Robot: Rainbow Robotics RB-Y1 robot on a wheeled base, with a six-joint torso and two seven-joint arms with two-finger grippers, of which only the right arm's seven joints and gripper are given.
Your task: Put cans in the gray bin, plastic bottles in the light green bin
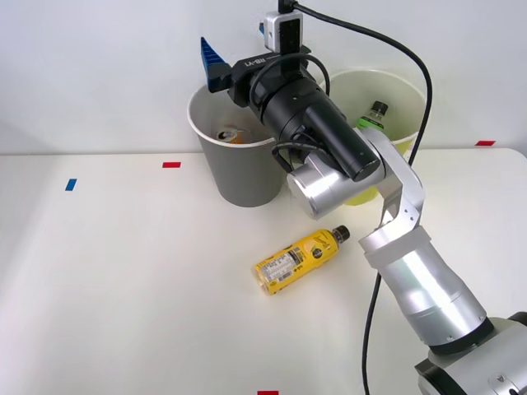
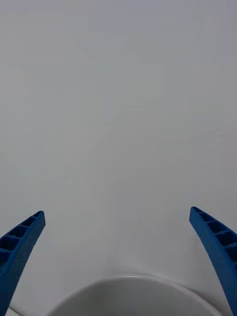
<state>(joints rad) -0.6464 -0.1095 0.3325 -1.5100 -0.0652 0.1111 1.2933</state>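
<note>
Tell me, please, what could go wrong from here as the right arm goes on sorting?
The yellow bottle lies on its side on the table, so it may roll away from a grasp. The open right gripper hangs above the gray bin, so swinging low could tip it or the light green bin.

We see a gray bin [image 1: 239, 169] with a white rim, and inside it a can [image 1: 230, 135] showing a silver top and orange side. The light green bin [image 1: 403, 140] is yellow-green outside and pale within, holding a clear bottle [image 1: 373, 115] with a green label and black cap. At frame centre lies a yellow bottle [image 1: 298, 258], black-capped, with a white-and-yellow label. The gripper's [image 2: 118, 261] ribbed fingers [image 2: 19, 247] are blue.
</note>
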